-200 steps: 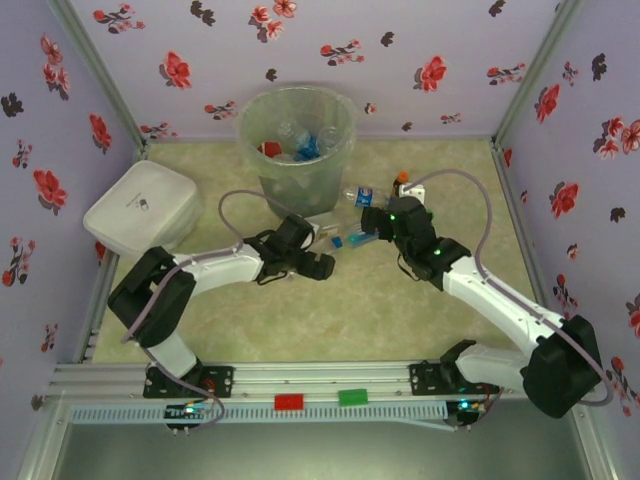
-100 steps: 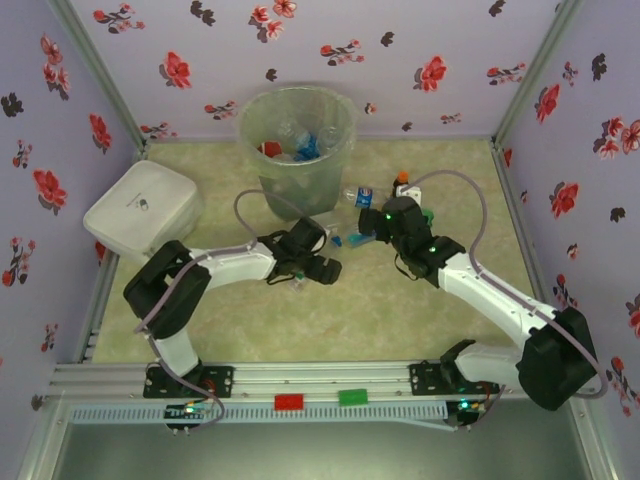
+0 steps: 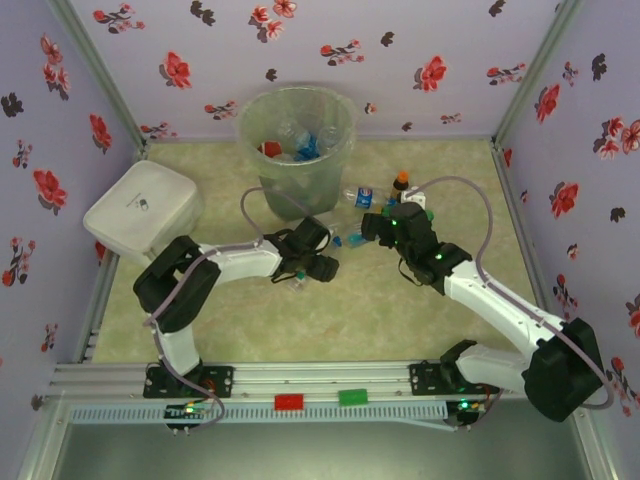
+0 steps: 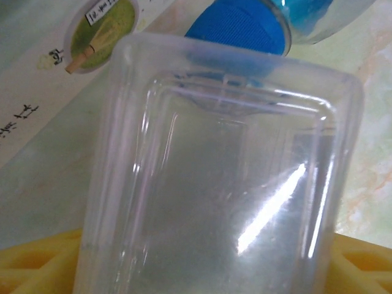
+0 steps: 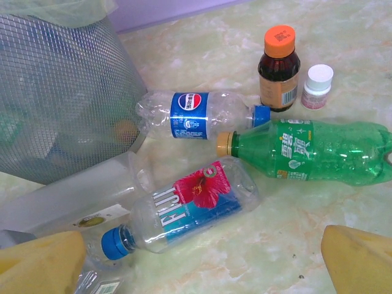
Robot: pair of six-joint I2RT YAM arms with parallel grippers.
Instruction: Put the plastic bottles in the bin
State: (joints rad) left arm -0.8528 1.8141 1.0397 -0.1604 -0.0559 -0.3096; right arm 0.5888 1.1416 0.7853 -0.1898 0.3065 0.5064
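Note:
A clear square-sided plastic bottle [image 4: 226,184] lies between the yellow pads [image 4: 37,263] of my left gripper [image 3: 305,264], and both pads are still closing on its sides. It lies on the table in front of the bin [image 3: 297,150], a tall translucent basket holding several bottles. Beyond it are a blue cap [image 4: 236,27] and a white-labelled bottle [image 4: 43,92]. My right gripper [image 5: 202,263] hangs open above a Fiji bottle [image 5: 190,208]. A Pepsi bottle [image 5: 202,113] and a green bottle [image 5: 312,150] lie just past it, beside the bin's wall [image 5: 61,104].
A brown vial with an orange cap [image 5: 278,70] and a small white vial [image 5: 318,86] stand behind the green bottle. A white rounded-square container [image 3: 140,207] sits at the left wall. Flowered walls close in the table on three sides.
My left gripper has moved right and down over the clear bottle, and its jaws have narrowed around it. The right gripper has shifted slightly and stays open.

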